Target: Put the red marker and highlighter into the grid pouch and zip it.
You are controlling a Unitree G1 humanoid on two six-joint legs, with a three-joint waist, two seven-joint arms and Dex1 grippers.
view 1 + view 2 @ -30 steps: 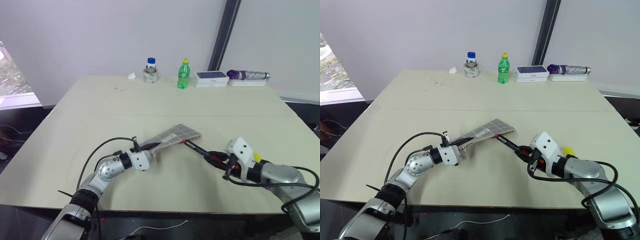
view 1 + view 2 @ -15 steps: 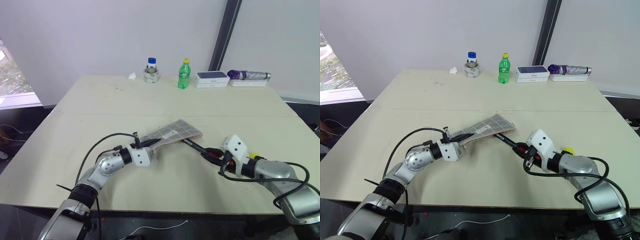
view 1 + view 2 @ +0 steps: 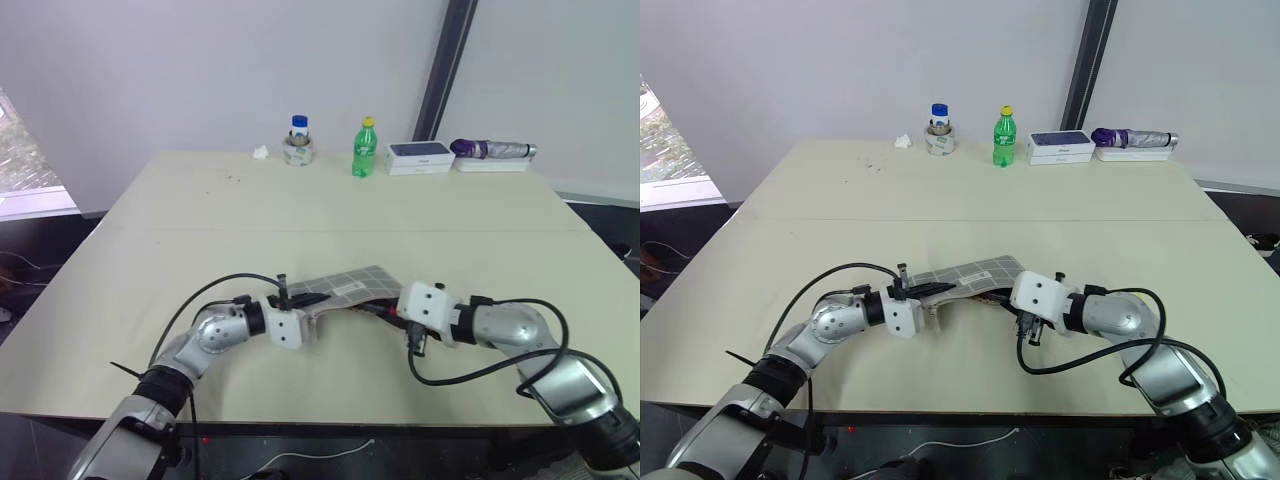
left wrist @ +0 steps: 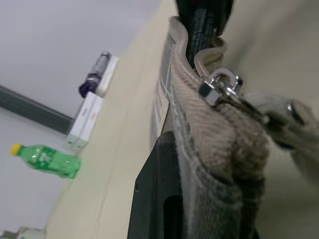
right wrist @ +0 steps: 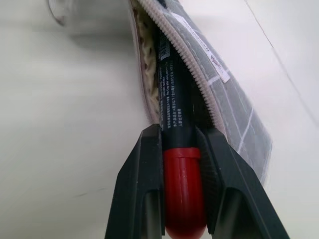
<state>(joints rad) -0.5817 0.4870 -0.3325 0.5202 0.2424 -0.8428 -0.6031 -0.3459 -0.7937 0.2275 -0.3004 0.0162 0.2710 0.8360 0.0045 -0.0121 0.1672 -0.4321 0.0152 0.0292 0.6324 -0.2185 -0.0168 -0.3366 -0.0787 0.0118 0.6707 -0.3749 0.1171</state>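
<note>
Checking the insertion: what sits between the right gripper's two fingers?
In the right wrist view, the red marker sits between the right gripper fingers, its tip entering the grid pouch.

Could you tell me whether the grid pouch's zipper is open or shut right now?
Open: the red marker passes between the parted zipper teeth of the grid pouch.

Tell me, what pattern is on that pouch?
Grey with white grid lines on the grid pouch, clearest in the right wrist view.

The light was soft and even, and the table [image 3: 200, 220] was bright with only weak shadows under the arms. At the left edge a window [image 3: 25, 160] was overexposed. In the left wrist view the pouch [image 4: 219, 149] was blurred and the bottle [image 4: 47, 160] behind it soft.
</note>
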